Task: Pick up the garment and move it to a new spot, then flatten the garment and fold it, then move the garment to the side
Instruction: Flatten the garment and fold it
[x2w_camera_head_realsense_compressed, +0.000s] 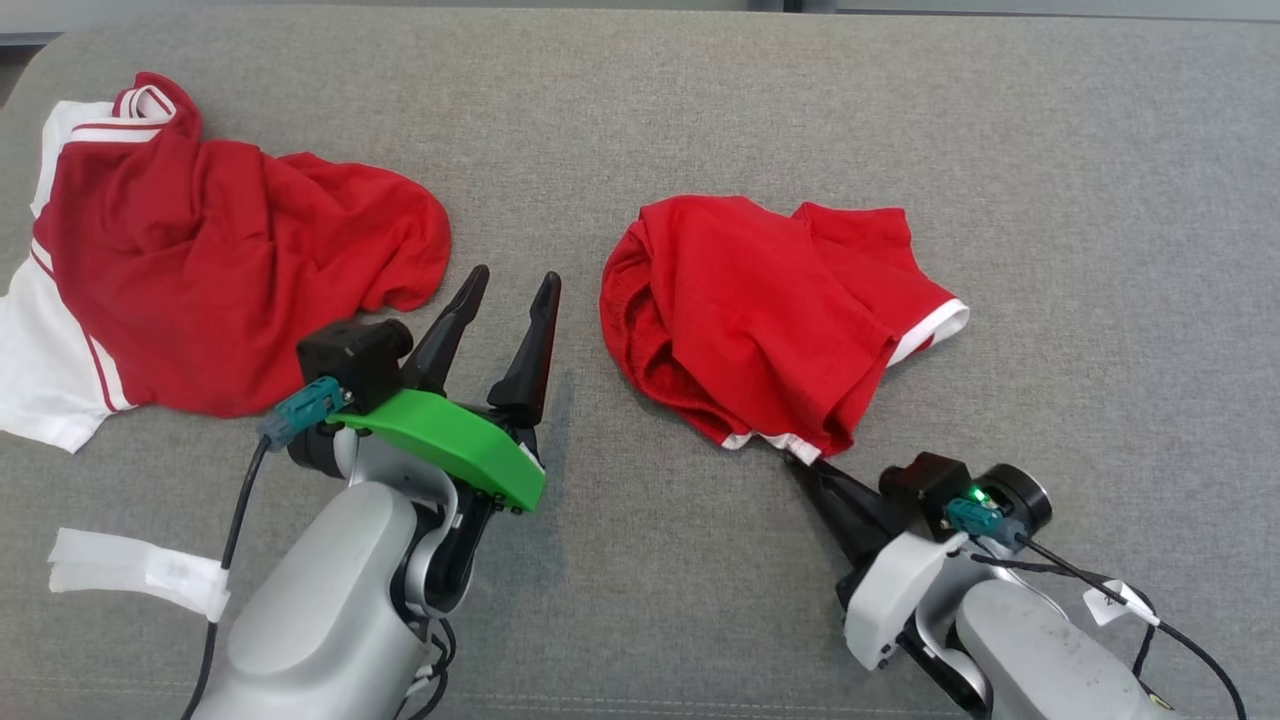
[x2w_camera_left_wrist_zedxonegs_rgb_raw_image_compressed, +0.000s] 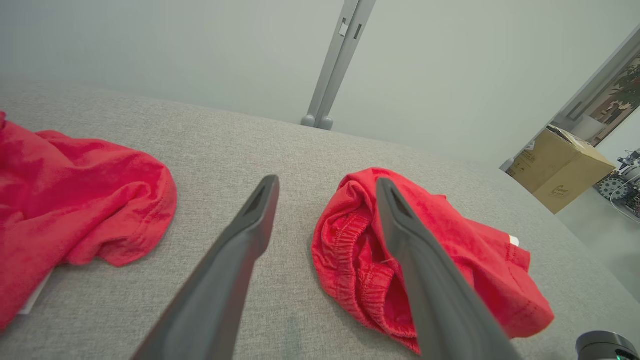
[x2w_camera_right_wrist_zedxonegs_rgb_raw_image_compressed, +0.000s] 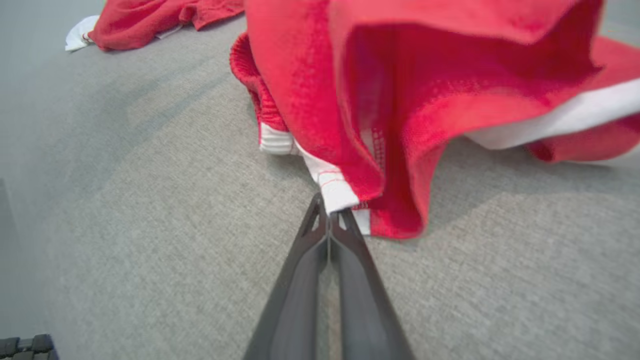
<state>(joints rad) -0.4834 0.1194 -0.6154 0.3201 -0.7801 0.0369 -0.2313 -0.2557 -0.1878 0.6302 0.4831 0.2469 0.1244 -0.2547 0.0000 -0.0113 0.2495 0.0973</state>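
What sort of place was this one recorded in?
Probably an indoor lab or workshop: a grey upholstered surface holding the red shorts and a jersey, a bare pale wall with a metal post, and a cardboard box on the floor.

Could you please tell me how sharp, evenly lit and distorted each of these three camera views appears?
Head view: even soft light, sharp, a faint shadow beside the left gripper. Left wrist view: wide-angle bending curves the grey cushion at its far edge. Right wrist view: the red shorts blur in their upper folds, while the white hem at the right gripper is crisper.
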